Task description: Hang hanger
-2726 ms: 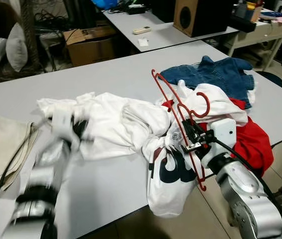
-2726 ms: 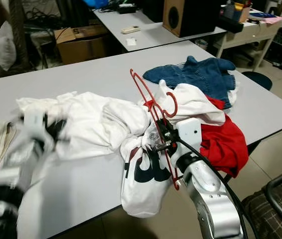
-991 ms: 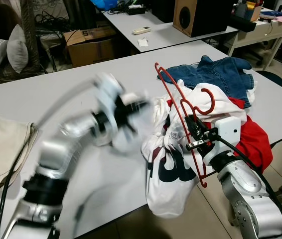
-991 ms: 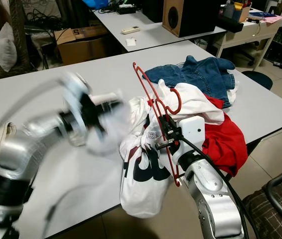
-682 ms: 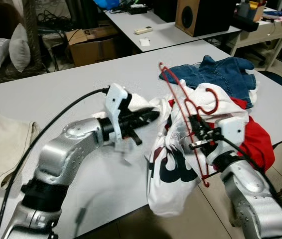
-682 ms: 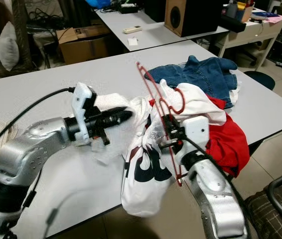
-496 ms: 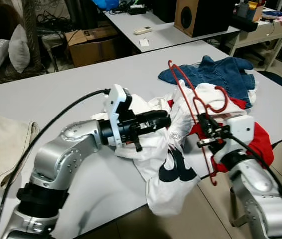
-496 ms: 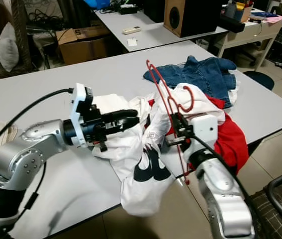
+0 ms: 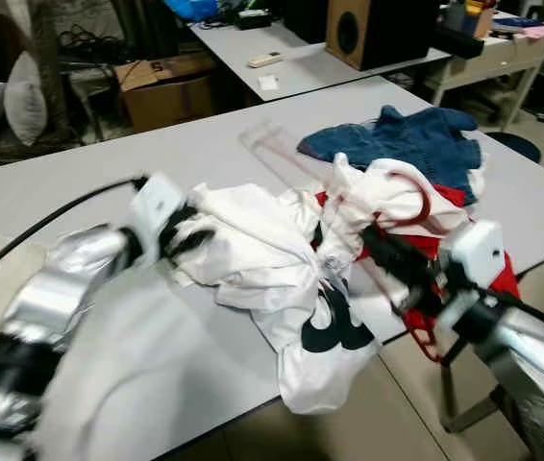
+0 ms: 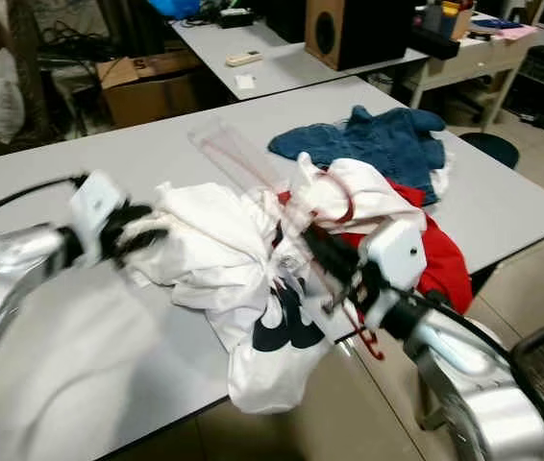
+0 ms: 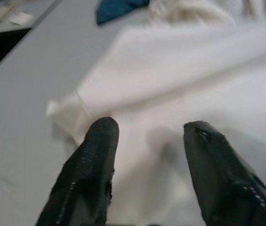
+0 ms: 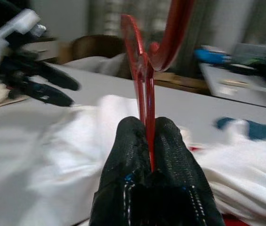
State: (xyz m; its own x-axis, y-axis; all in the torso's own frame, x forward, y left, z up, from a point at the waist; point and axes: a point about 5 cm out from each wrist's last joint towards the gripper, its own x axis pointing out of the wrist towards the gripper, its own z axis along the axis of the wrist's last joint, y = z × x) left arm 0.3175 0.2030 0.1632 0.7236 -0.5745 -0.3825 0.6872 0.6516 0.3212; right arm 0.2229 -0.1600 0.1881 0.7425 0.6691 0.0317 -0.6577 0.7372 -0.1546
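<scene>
The right gripper (image 12: 149, 141) is pinched tight on the red hanger (image 12: 142, 75), its two black fingers pressed together with the thin red bar squeezed between them. From the head cameras the hanger (image 9: 402, 206) is smeared by blur: its hook curls over the heap of clothes at the near right edge of the grey table (image 9: 157, 144), and a faint streak of its frame runs up and back across the tabletop.

Under and around that gripper lies the heap: a white T-shirt with a dark blue print (image 9: 334, 327) spilling off the table's front edge, a red garment (image 9: 503, 279) beneath it on the right, and a blue denim piece (image 9: 416, 139) further back.

The left gripper (image 11: 149, 141) sits with its fingers spread apart, nothing between them, hovering just over the left end of a crumpled white garment (image 9: 243, 240). In the head views it (image 9: 190, 235) is blurred, at the garment's edge.

Beyond stand a second table (image 9: 301, 67), a cardboard box (image 9: 161, 86) and a dark speaker (image 9: 373, 29).
</scene>
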